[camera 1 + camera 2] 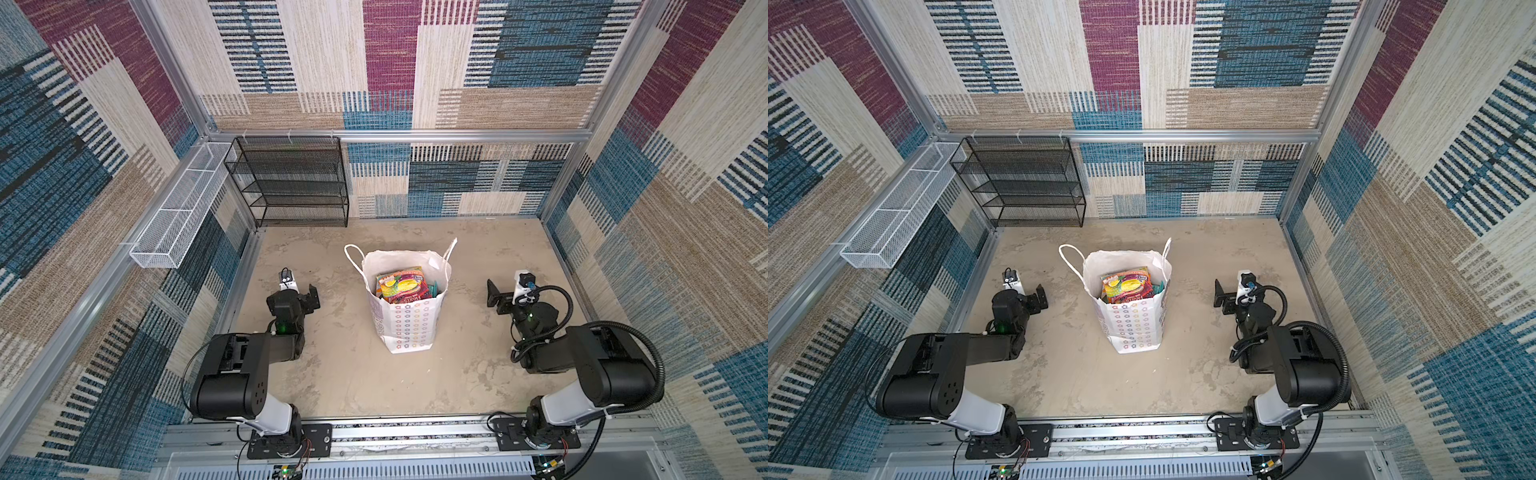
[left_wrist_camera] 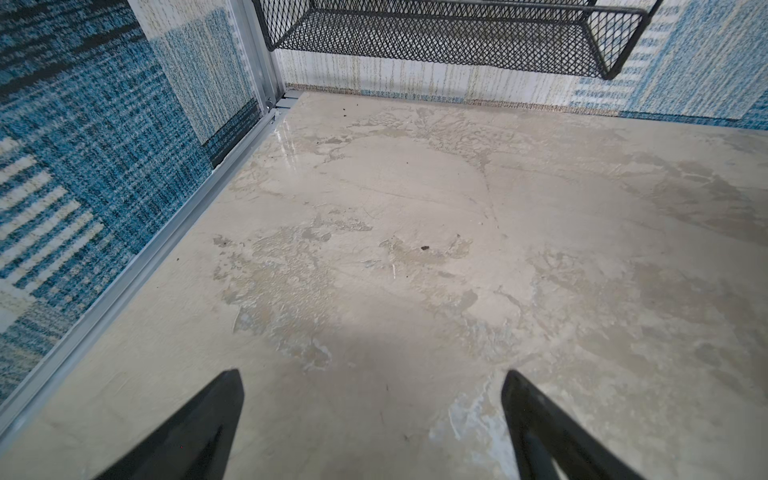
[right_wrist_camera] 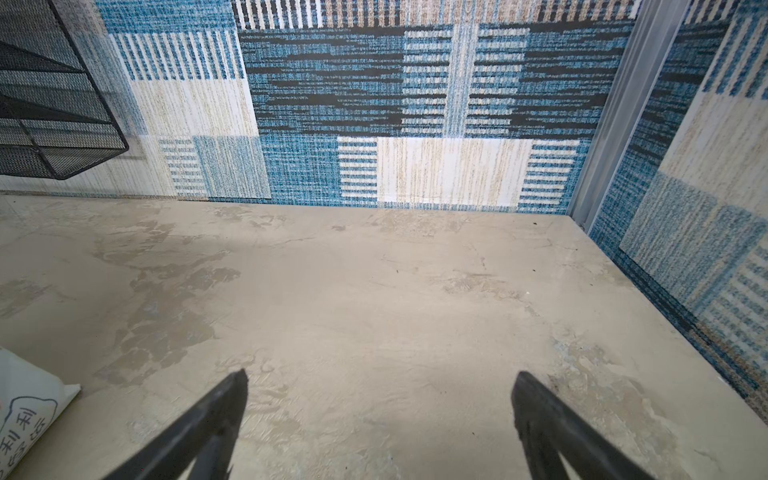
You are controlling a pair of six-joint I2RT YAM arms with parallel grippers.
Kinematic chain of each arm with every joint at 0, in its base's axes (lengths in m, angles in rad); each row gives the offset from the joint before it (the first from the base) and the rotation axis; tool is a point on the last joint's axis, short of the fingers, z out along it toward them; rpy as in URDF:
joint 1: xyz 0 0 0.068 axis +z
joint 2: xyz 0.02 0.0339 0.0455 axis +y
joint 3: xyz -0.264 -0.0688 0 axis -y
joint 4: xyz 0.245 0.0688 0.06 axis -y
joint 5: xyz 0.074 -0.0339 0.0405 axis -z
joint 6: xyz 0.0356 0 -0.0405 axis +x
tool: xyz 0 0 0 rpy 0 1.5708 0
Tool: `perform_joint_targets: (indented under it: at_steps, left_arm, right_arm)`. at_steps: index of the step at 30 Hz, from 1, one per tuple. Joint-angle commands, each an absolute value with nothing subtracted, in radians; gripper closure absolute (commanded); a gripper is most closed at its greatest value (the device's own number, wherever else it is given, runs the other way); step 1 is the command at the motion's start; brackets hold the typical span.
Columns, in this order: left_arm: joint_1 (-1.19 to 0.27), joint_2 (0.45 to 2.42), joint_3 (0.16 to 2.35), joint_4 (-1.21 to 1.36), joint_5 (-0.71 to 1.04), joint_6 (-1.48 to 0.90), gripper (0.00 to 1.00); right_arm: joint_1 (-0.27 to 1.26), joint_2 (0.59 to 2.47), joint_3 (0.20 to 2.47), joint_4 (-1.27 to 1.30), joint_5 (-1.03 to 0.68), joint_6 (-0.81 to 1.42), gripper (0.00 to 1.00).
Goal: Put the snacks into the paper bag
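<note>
Sitting between left gripper (image 1: pixel 311 299) and right gripper (image 1: pixel 496 297): snack-filled paper bag (image 1: pixel 409 328)

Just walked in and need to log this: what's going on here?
Nothing is being handled right now. The snacks sit inside the upright paper bag mid-table, and none are visible on the table. The left gripper and right gripper are open and empty, one on each side of it.

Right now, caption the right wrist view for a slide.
Open right gripper over the table, paper bag corner and black mesh rack just in frame.
</note>
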State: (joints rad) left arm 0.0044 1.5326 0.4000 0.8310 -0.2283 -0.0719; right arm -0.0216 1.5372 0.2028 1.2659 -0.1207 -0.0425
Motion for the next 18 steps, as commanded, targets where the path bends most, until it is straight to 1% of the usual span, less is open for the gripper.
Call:
perform_joint_targets:
  at_steps: [1,4,9,12,14,18]
  left_arm:
    - [0.004,1.534,0.399,0.862,-0.216,-0.048,0.01]
    - [0.005,1.537,0.404,0.856,-0.194,-0.039,0.01]
    - [0.004,1.539,0.419,0.83,-0.058,0.014,0.01]
    - [0.008,1.546,0.436,0.806,-0.044,0.015,0.01]
    - [0.033,1.552,0.449,0.79,0.0,0.001,0.01]
    - [0.034,1.541,0.433,0.807,0.001,0.003,0.01]
  right_arm:
    - [-0.022,1.533,0.204,1.292,-0.122,-0.052,0.0]
    - [-0.021,1.534,0.203,1.291,-0.122,-0.052,0.0]
    - [-0.021,1.534,0.204,1.291,-0.122,-0.052,0.0]
    - [-0.022,1.534,0.204,1.29,-0.121,-0.052,0.0]
    - [-0.022,1.533,0.205,1.29,-0.122,-0.052,0.0]
    - [-0.022,1.534,0.204,1.29,-0.122,-0.052,0.0]
